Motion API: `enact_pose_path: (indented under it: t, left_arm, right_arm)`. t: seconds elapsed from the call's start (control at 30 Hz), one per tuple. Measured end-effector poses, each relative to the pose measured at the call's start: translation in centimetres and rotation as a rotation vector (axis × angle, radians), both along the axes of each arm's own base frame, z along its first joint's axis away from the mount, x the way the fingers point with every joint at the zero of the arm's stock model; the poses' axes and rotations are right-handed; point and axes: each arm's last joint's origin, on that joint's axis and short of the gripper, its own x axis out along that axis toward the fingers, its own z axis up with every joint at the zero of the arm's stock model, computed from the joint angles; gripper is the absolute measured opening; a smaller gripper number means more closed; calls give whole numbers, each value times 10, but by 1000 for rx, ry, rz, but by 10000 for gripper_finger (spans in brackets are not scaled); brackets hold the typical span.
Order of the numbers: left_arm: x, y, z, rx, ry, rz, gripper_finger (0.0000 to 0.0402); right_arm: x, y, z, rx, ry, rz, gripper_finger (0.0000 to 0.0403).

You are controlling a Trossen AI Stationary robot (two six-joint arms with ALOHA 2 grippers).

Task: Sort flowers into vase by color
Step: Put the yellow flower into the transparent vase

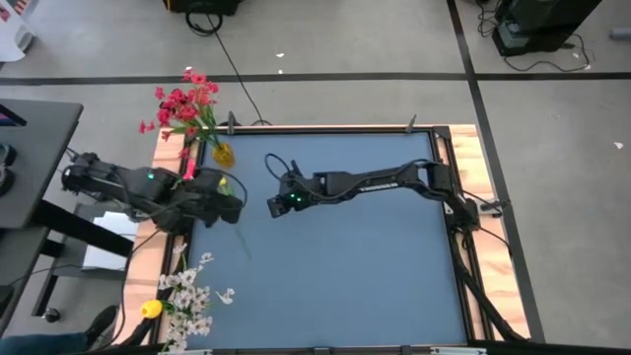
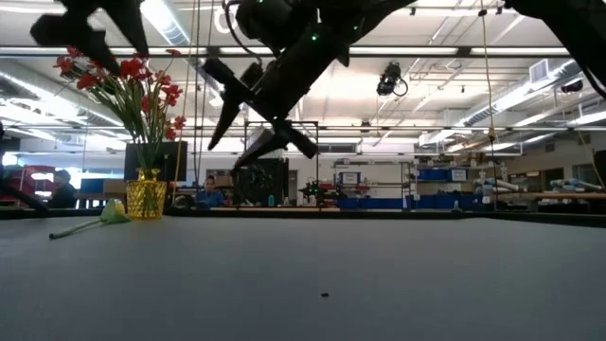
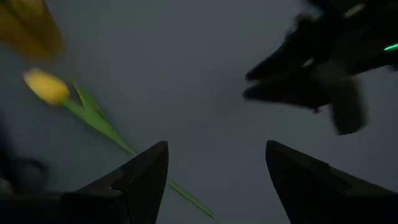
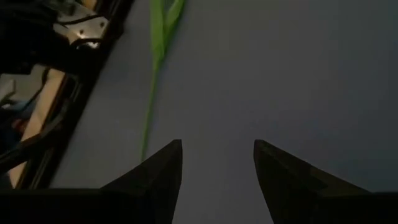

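Flowers are our concern, and the one nearest our grippers is a yellow tulip head on a thin green stem (image 3: 93, 115), lying flat on the blue-grey table mat (image 1: 355, 266). Our left gripper (image 3: 216, 180) hangs well above it with the jaws spread wide and nothing between them; the stem runs from beside the left finger (image 3: 134, 183) outward and away, with the yellow head well ahead of the fingertips and off to that finger's side. In the high view our left gripper (image 1: 225, 204) covers most of the tulip, and only a bit of yellow and a length of stem show beside it.

Our right gripper (image 1: 279, 204) hovers near the left one, facing it across a short gap, fingers parted and empty. Through its wrist camera we see the tulip's green stem and leaf (image 4: 155, 68) lying ahead of the gripper (image 4: 217, 180), the stem end reaching close to one fingertip but not between the fingers.

Beyond our left gripper, at the mat's far corner, stands a yellow faceted glass vase (image 2: 145, 194) holding the red blossom clusters (image 1: 182, 104) upright. White blossom sprays (image 1: 189, 296) lie well apart from both grippers, at the mat's near left edge, with another yellow tulip head (image 1: 150, 309) just beside them.
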Motion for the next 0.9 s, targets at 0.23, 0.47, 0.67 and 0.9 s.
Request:
enact_pose_path:
  t: [0.23, 0.47, 0.67, 0.9]
  left_arm:
    - [12, 4, -51, -167, 13, 129, 275]
    - [8, 14, -87, -188, 102, 238, 275]
    - [7, 25, -119, -201, 143, 307, 275]
    - [1, 39, -152, -229, 150, 392, 271]
  right_arm:
    - [-6, 1, 1, 3, 54, 25, 207]
    - [-8, 1, -1, 0, 86, 54, 207]
    - [-11, 0, -4, -16, 135, 71, 207]
    - [-14, -4, -5, -42, 165, 103, 207]
